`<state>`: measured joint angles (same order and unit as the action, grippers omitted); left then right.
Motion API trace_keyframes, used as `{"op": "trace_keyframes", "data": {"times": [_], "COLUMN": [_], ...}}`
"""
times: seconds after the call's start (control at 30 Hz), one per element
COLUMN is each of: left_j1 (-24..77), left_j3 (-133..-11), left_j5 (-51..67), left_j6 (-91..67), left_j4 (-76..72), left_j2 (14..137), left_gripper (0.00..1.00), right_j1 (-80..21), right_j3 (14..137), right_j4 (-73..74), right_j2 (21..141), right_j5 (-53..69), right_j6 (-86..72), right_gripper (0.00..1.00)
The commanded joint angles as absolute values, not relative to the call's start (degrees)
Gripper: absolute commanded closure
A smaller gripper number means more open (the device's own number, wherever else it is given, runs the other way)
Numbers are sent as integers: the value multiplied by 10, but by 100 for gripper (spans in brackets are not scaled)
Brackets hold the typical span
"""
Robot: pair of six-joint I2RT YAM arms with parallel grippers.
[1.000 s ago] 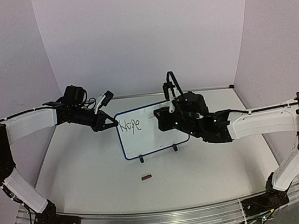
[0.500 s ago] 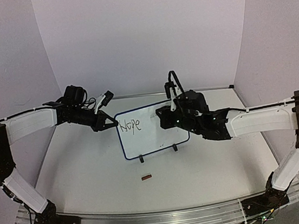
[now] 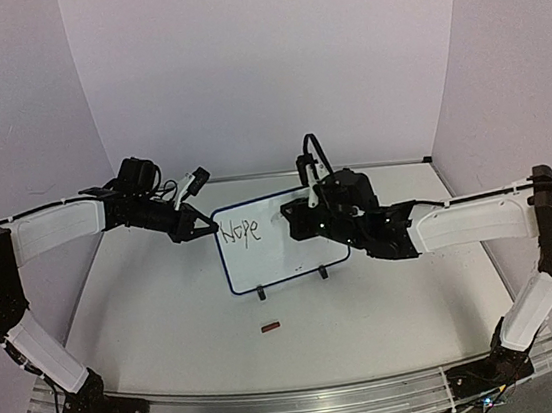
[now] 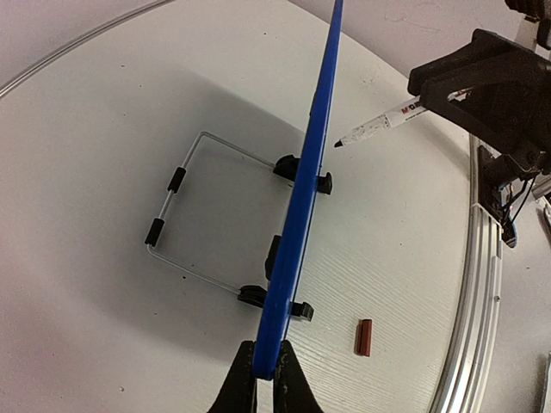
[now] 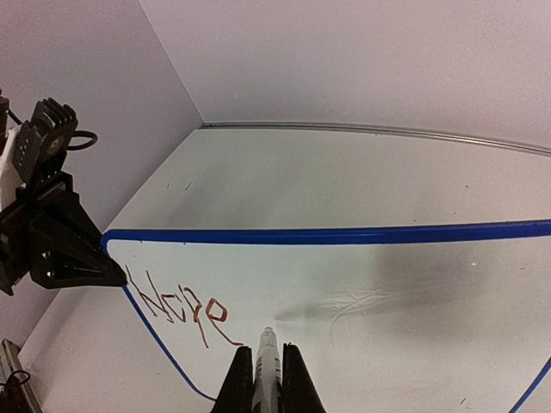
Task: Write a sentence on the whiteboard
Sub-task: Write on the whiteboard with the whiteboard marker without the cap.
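The whiteboard stands upright on its two black feet mid-table, blue frame seen edge-on in the left wrist view. Its upper left carries the sentence's first word, "Hope", in thin reddish-brown strokes. My left gripper is shut on the board's left frame edge. My right gripper is shut on a white marker, held just right of the word. The marker's dark tip sits a small gap off the board face.
A small brown marker cap lies on the table in front of the board. A wire stand props the board from behind. Purple walls close in the back and sides; a metal rail runs along the near edge.
My right gripper with the marker has shifted slightly left along the board. The word and the left arm are unchanged.
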<state>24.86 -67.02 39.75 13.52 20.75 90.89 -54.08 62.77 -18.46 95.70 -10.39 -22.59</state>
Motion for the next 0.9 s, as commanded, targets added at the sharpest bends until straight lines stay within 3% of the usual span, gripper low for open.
{"op": "trace_keyframes", "data": {"times": [0.0, 0.87], "left_j1": [251, 251], "left_j3": [-667, -668], "left_j5": [357, 358], "left_j6": [153, 153], "left_j4": [207, 207], "left_j2": [912, 913], "left_gripper": [100, 100], "right_j1": [-540, -540], "right_j3": [657, 653], "right_j4": [-210, -183], "right_j2": [971, 1004], "right_j5": [-105, -91], "right_j6": [-227, -256], "right_gripper": [100, 100]}}
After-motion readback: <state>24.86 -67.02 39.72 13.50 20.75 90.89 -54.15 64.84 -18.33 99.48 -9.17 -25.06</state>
